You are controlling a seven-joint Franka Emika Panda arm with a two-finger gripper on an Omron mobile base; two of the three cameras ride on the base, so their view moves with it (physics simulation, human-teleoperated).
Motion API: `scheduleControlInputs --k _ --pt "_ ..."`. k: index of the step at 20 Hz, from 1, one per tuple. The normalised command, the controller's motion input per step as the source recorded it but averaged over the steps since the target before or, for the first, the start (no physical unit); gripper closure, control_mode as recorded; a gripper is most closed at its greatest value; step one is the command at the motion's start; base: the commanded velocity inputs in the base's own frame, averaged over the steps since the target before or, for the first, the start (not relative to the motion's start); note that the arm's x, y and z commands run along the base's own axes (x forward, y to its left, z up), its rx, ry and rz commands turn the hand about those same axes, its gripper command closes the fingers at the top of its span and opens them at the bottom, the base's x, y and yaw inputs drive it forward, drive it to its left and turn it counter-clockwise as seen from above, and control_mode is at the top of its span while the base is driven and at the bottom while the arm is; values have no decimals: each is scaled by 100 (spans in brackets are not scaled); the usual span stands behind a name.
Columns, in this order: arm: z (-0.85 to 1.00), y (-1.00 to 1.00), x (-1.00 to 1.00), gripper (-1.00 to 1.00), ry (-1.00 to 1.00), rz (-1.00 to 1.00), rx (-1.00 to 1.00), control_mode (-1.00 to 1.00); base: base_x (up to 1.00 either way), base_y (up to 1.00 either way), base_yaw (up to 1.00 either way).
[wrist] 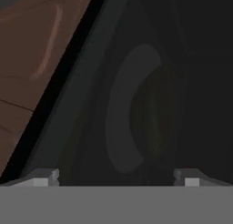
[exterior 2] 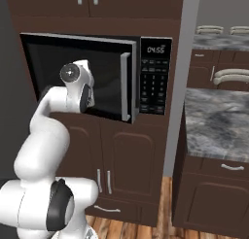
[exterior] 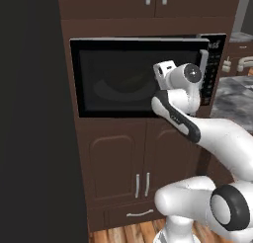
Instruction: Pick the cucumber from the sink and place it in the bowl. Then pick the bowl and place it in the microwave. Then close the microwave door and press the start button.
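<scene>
Nearest, the gripper (wrist: 116, 176) is seen in the hand view with its two finger tips spread wide and nothing held between them. It is pointed straight at the microwave door (exterior: 138, 76), right up against the dark glass; actual contact cannot be confirmed.

The door is seen nearly shut in the right base view, with its handle side standing a little proud of the microwave (exterior 2: 155, 77) front. The vertical bar handle (exterior 2: 125, 86) is found at the door's right edge, just beside the keypad panel (exterior 2: 155, 82).

The door is judged rigid, hinged on the left and light to swing. The glass is smooth, so a flat push is judged better than a pinch. A push close to the handle side, far from the hinge, is judged to give the most leverage.

Behind the glass, the bowl (exterior: 121, 88) is dimly made out on the turntable plate (wrist: 120, 114) inside the microwave. A greenish oblong in it is taken to be the cucumber (wrist: 154, 123), but it is faint.

The start button is to be found on the keypad, right of the door; it is too small to be picked out.
</scene>
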Motion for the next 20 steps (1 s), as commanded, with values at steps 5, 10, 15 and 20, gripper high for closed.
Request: scheduleControlInputs --k 5,10,15,20 --pt "0 -5 100 -100 0 -4 0 -100 0 0 0" --pt "0 0 99 -100 0 -6 0 -100 0 0 0" --pt "0 -26 -15 -100 -4 -1 3 -100 0 0 0" --pt "-13 -45 -100 -100 -6 -1 3 -100 0 0 0"
